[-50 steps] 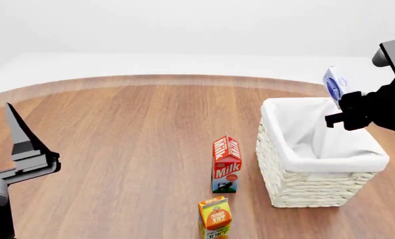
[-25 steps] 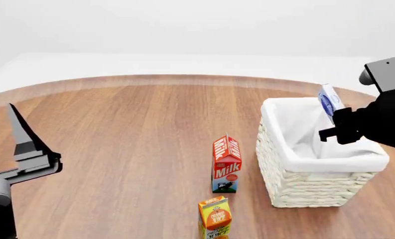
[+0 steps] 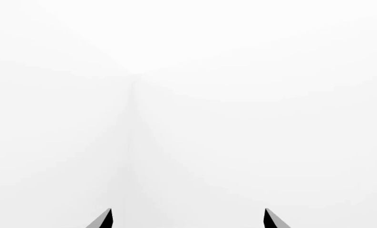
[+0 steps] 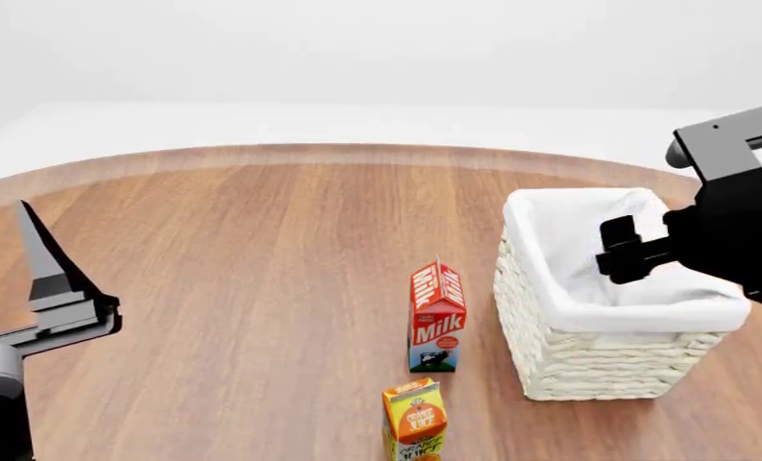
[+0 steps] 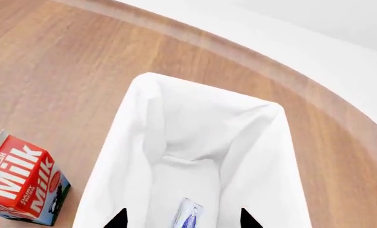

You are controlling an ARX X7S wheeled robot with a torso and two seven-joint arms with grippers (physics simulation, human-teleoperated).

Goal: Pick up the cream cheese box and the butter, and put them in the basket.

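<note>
From the head view we see the right gripper (image 4: 621,252) hanging over the basket (image 4: 586,360), its dark body covering part of the white liner; nothing of the box shows from here. The right wrist view fills that in — straight below the two black fingertips (image 5: 120,219) lies the cream cheese box (image 5: 187,214), down on the liner floor inside the basket (image 5: 131,142), sitting between the tips but lower than them. The tips stand well apart with only liner between them, so we read the right gripper (image 5: 182,219) as spread wide and holding nothing.

The milk carton (image 4: 437,317) stands upright on the wooden table (image 4: 253,250), just beside the basket wall on the side away from the right gripper; the right wrist view catches its corner (image 5: 20,183) too. An orange juice carton (image 4: 414,419) stands nearer the robot.

The left gripper (image 4: 47,279) is raised over the table edge, far from everything. Its wrist view shows only blank white with two fingertips (image 3: 104,219) set wide apart — open, empty.

We cannot find the butter in any view.
</note>
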